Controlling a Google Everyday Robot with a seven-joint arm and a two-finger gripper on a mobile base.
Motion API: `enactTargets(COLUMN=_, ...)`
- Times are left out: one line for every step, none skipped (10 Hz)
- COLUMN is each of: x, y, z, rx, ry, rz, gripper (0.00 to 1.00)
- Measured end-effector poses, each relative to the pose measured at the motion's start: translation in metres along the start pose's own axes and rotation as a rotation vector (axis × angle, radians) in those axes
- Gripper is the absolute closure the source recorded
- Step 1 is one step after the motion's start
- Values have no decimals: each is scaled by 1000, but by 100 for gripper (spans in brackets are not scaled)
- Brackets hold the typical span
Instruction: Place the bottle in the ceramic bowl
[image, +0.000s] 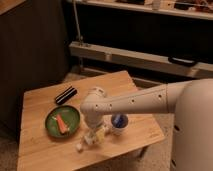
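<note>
The white bottle (95, 137) lies on its side on the wooden table (45, 155), just right of and below the ceramic bowl (71, 117). The bowl is a shallow dark green dish holding an orange item (61, 123). My white arm reaches in from the right, bends at its joint (95, 104) and points down. My gripper (93, 131) is right over the middle of the bottle, at the bowl's right rim, and hides part of it. It does not hold the bottle.
A black oblong case (65, 95) lies behind the bowl. A small white cup with a blue thing in it (119, 122) stands close to the right of the gripper. The table's front right edge is near the cup.
</note>
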Motion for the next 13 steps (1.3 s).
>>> enactTargets(x=-2, y=-2, z=-3, rx=4, ry=0, rz=2, gripper=20)
enactTargets(x=-1, y=-3, z=0, rx=10, ry=3, rz=0, gripper=20)
enactTargets(x=-2, y=-6, z=5, rx=17, ry=8, rz=1, gripper=20)
enactTargets(x=-5, y=-7, z=15, rx=13, ry=7, rz=-3, gripper=20)
enactTargets(x=-6, y=-8, z=22, rx=9, ry=8, rz=-10, gripper=20)
enactTargets(x=-6, y=-9, z=23, rx=7, ry=8, rz=-10, gripper=20)
enactTargets(x=-8, y=-9, z=22, rx=0, ry=1, rz=-13, gripper=21)
enactTargets(x=-8, y=-10, z=21, rx=-2, ry=0, rz=-13, gripper=27)
enactTargets(x=-8, y=-9, z=21, rx=-5, ry=-1, rz=-16, gripper=36)
enactTargets(x=-7, y=-8, z=21, rx=-5, ry=0, rz=-17, gripper=47)
enactTargets(x=-7, y=-8, z=22, rx=-3, ry=3, rz=-15, gripper=55)
enactTargets(x=-7, y=-10, z=25, rx=12, ry=3, rz=-12, gripper=66)
enactTargets(x=-7, y=-12, z=28, rx=26, ry=4, rz=-13, gripper=72)
